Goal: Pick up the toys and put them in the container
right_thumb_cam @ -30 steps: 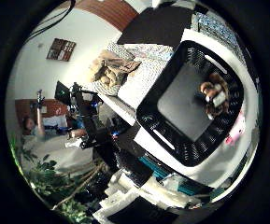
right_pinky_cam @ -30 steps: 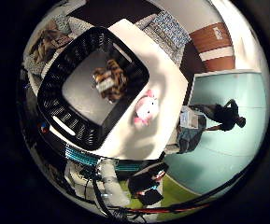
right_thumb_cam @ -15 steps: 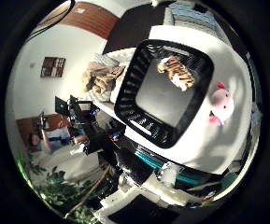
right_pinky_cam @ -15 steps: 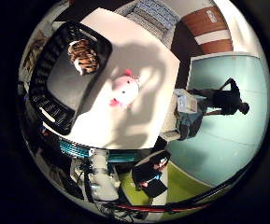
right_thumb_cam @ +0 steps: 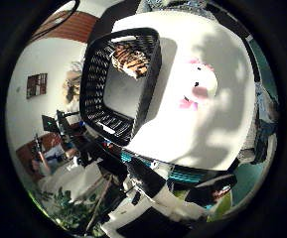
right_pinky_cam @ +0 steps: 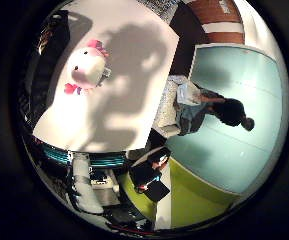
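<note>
White bench (right_thumb_cam: 207, 129): one white and pink plush toy (right_thumb_cam: 198, 85) lying on its surface, just beside the black slatted container (right_thumb_cam: 148, 89). Container contents: one brown striped plush toy (right_thumb_cam: 131, 59), resting inside at the far end. Robot hand: finger state cannot be told.

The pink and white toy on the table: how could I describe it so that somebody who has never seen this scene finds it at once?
Start at the white table and find the black slatted basket standing on it. Beside the basket, on the bare tabletop, lies the plush toy. It is white and rounded with pink frills, whereas the other toy, a brown striped one, sits inside the basket.
</note>
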Robot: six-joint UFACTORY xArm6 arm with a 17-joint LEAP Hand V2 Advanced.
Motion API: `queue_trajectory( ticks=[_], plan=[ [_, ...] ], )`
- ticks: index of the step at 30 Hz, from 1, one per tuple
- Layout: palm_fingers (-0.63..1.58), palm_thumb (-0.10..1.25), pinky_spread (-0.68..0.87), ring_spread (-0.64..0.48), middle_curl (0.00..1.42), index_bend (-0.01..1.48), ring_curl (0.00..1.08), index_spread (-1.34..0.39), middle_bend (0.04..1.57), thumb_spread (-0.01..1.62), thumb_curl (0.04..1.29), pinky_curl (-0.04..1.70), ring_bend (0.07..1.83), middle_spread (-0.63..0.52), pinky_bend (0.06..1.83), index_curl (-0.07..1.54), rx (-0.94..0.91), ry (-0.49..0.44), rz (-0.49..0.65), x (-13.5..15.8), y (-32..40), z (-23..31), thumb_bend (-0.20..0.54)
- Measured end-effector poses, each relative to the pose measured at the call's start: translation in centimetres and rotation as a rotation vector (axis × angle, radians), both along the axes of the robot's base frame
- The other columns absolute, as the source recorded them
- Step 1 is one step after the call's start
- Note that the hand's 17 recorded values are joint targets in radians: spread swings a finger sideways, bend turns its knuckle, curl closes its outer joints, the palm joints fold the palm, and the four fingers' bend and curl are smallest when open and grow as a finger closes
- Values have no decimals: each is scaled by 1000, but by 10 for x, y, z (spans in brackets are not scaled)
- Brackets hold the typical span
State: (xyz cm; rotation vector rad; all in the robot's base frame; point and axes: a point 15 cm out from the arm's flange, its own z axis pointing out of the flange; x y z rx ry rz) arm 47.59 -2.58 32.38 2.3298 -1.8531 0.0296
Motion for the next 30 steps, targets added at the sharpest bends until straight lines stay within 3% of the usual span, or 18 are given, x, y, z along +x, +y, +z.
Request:
queue_trajectory(
  ticks=[20, 30],
  plan=[
    [85, 461, 434, 175, 327, 151, 260, -340, 199, 1097, 276, 310, 356, 26, 439, 255, 54, -24, -56, 42, -23, -102, -22],
    [102, 473, 431, 176, 331, 154, 256, -338, 201, 1098, 279, 305, 364, 15, 429, 256, 86, 0, -90, 42, -31, -149, -21]
  ],
)
